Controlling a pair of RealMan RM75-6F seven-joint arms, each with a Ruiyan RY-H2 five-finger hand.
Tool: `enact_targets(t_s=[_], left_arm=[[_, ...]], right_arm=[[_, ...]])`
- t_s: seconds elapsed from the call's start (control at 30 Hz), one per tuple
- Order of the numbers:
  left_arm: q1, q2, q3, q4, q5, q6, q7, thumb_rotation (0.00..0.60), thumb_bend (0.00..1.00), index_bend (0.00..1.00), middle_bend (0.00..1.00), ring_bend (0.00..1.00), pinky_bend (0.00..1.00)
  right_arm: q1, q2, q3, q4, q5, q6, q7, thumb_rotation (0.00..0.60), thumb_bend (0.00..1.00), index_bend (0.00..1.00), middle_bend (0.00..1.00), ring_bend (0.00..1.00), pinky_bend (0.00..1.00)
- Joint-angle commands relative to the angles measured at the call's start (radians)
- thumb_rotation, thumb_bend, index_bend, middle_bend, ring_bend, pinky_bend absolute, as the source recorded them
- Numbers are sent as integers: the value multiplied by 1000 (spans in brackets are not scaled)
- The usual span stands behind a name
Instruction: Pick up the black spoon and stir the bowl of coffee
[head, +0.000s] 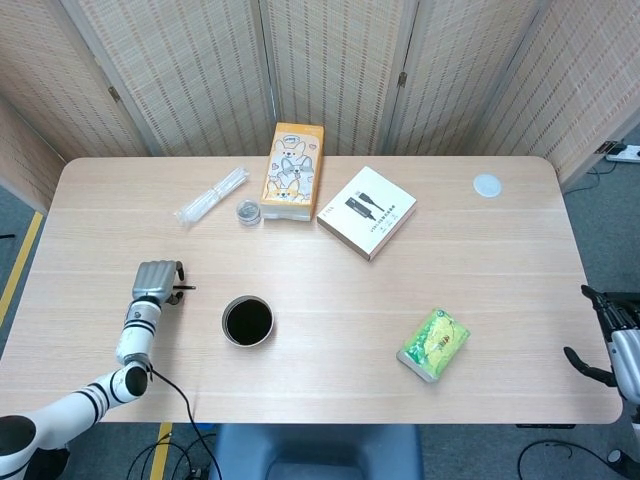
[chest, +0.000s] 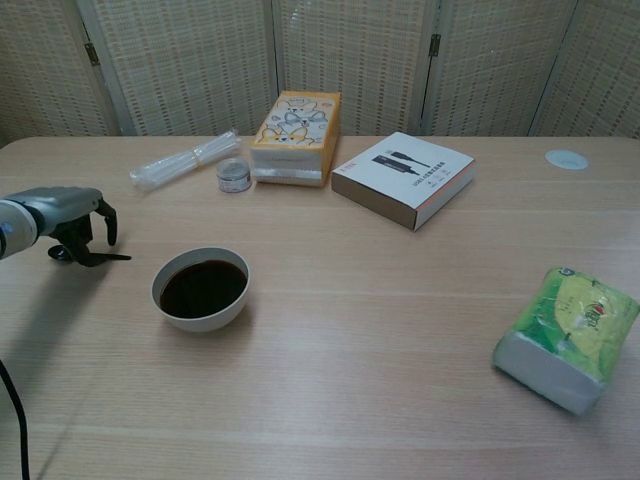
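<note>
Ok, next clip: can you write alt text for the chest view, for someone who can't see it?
The robot's left hand reaches down over a black spoon lying on a wooden table, just left of a white bowl of coffee. Behind them are an orange box and a white box; at front right is a green packet.
</note>
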Motion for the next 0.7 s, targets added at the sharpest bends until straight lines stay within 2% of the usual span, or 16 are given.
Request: enact_targets(t_s=[0.03, 0.7], left_arm=[[-10, -6, 2, 12, -25, -10, 24, 600, 380, 466, 1000, 944, 1000], [-37, -41, -2, 59, -94, -10, 77, 600, 433, 512, 1000, 944, 1000]], right_arm=[[-1, -2, -1, 3, 1, 0, 2, 600, 168, 90, 190, 299, 203], [-9, -6, -1, 20, 13, 0, 18, 600, 167, 90, 191, 302, 203]])
